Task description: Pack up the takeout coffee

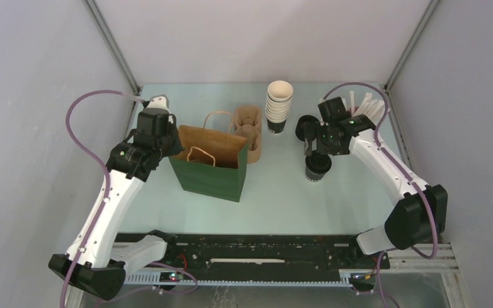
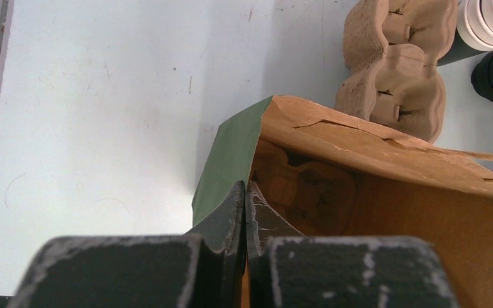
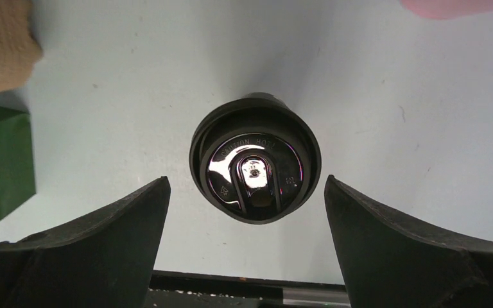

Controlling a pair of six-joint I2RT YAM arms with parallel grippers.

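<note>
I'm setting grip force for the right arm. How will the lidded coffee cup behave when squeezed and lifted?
The coffee cup looks like thin paper, so a hard squeeze would probably dent its wall. Its glossy plastic lid may be slippery; gripping below it seems safer. Short and upright, it seems unlikely to tip; its fill cannot be seen.

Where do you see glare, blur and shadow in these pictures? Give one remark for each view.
Right wrist: bright glare on the glossy lid, its lettering partly readable; the right fingers look soft at the edges. Left wrist: the left gripper is blurred close up, while the bag rim is sharp. Top external: even, soft light, only faint shadows on the table.
</note>
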